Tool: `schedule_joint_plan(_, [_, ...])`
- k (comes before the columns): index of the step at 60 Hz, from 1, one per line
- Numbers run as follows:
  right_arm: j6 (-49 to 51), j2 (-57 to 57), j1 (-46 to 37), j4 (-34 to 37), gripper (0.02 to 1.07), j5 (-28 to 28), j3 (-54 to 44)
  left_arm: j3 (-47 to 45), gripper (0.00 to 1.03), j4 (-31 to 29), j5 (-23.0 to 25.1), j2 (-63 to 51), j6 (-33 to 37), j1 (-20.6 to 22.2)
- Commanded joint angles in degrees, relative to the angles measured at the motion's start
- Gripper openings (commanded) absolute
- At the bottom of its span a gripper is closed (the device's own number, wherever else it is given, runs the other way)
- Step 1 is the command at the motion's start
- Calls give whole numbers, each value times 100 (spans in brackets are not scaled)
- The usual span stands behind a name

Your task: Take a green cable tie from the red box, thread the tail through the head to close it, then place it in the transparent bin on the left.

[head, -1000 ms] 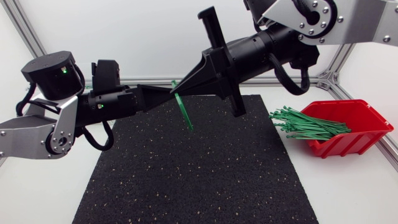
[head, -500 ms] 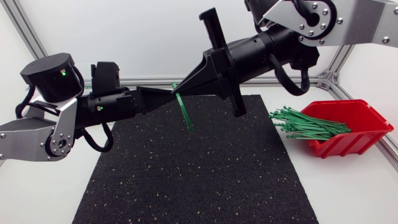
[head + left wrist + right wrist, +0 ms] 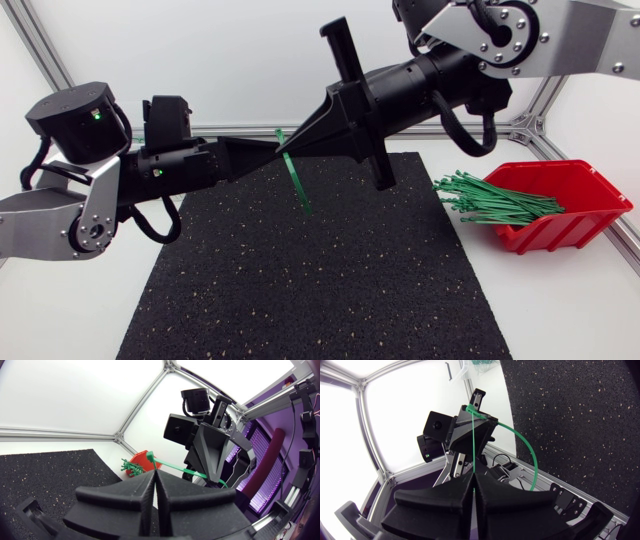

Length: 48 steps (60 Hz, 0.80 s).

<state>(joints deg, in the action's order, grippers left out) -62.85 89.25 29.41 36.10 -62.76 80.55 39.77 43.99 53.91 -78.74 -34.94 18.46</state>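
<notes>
1. Left arm (image 3: 150, 170): enters from the left side and lies almost level above the rear part of the black mat (image 3: 320, 290). The left jaws are clenched on one end of a green cable tie (image 3: 297, 183). In the right wrist view, the head of the tie (image 3: 472, 409) sits at the tip of these jaws.

2. Right arm (image 3: 430, 75): enters from the upper right and slopes down towards the middle. The right jaws face the left jaws across a gap. They are clenched on the same cable tie. The right wrist view shows a straight strand running from the head down into the seam between these jaws. A second strand curves away from the head in an arc beside them.

3. Cable tie: held in the air between both arms, clear of the mat. In the head view the free length hangs down at a slant below the jaw tips.

4. Red box (image 3: 585, 195): stands on the white desk (image 3: 560, 310), just beside the right edge of the mat. A bundle of green ties (image 3: 490, 200) lies in it and sticks out over its open front towards the mat.
</notes>
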Motion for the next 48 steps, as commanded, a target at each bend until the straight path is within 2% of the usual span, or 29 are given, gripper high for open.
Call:
schedule_joint_plan(1, [-166,-66,-23,-41,8,-8,-119,-162,4,101,58,17,-39,44])
schedule_joint_plan(48, [-166,-110,-23,-59,8,-8,-110,-145,4,101,58,17,22,79])
